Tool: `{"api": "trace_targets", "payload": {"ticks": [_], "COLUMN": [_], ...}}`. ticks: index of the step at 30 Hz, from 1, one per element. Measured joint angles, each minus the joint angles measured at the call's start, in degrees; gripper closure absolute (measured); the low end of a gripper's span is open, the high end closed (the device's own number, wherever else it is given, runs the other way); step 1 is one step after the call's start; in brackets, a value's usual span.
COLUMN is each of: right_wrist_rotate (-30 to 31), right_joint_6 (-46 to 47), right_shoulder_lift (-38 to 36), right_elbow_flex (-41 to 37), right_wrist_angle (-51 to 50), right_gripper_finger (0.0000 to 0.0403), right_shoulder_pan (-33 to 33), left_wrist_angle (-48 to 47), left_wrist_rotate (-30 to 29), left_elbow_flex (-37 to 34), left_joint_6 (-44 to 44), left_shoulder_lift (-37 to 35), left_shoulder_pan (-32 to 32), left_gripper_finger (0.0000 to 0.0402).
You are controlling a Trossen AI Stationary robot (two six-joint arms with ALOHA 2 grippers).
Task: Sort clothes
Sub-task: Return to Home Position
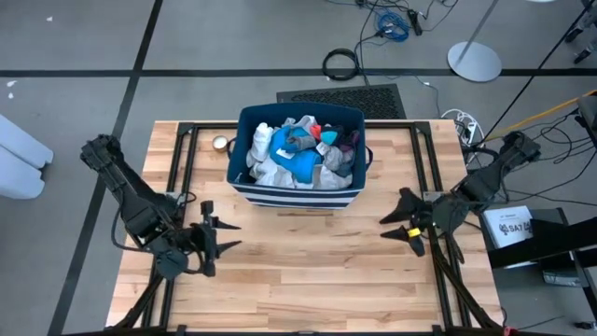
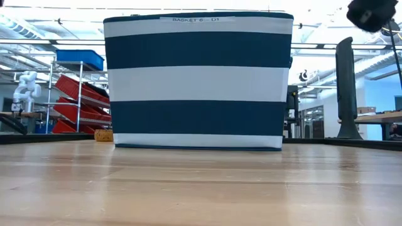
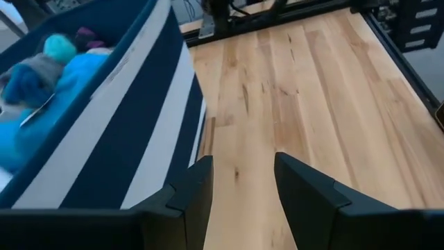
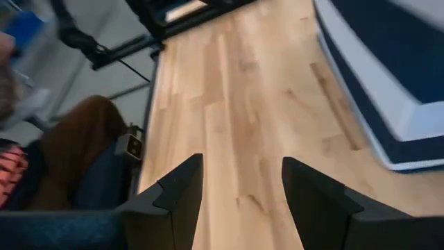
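The clothes lie heaped in the navy bin with white stripes at the table's far middle: white, teal-blue, grey and red-pink pieces show on top. The left wrist view shows teal-blue and grey pieces inside the bin. My left gripper is open and empty over the table's near left. My right gripper is open and empty over the table's right, near the bin's right end. In the low view the bin's striped wall hides the clothes.
A small round thing lies on the table left of the bin. The wooden table top spreads between the grippers and the near edge. Black frame rails run along the table's sides. A person's clothed legs show beyond the table's edge.
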Motion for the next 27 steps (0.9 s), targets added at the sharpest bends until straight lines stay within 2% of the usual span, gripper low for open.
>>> {"api": "trace_targets", "payload": {"ticks": [4,12,16,21,27], "right_wrist_rotate": [0.31,2.14,6.58,12.65,18.12], "right_joint_6": [-1.14,-10.48,-12.18,-13.02,-14.77], "right_shoulder_lift": [-4.01,-9.69,-13.18,-17.73,-20.77], "right_elbow_flex": [-8.31,-20.37,-25.00,-28.88,-30.46], "right_wrist_angle": [10.59,30.82,35.88,37.10,37.06], "right_gripper_finger": [0.0220,0.0220,0.0220,0.0220,0.0220], "right_shoulder_pan": [0.95,0.90,0.90,0.90,0.90], "left_wrist_angle": [0.08,2.07,7.59,19.38,43.51], "left_wrist_rotate": [-2.05,-6.74,-7.32,1.40,14.09], "left_elbow_flex": [-4.82,-15.15,-20.92,-26.64,-30.91], "left_joint_6": [-3.80,-10.13,-10.35,-6.58,11.96], "left_shoulder_lift": [-4.94,-14.66,-18.42,-21.42,-21.78], "left_shoulder_pan": [-1.33,-2.72,-2.72,-2.42,1.65], "left_gripper_finger": [0.0237,0.0237,0.0237,0.0237,0.0237]}}
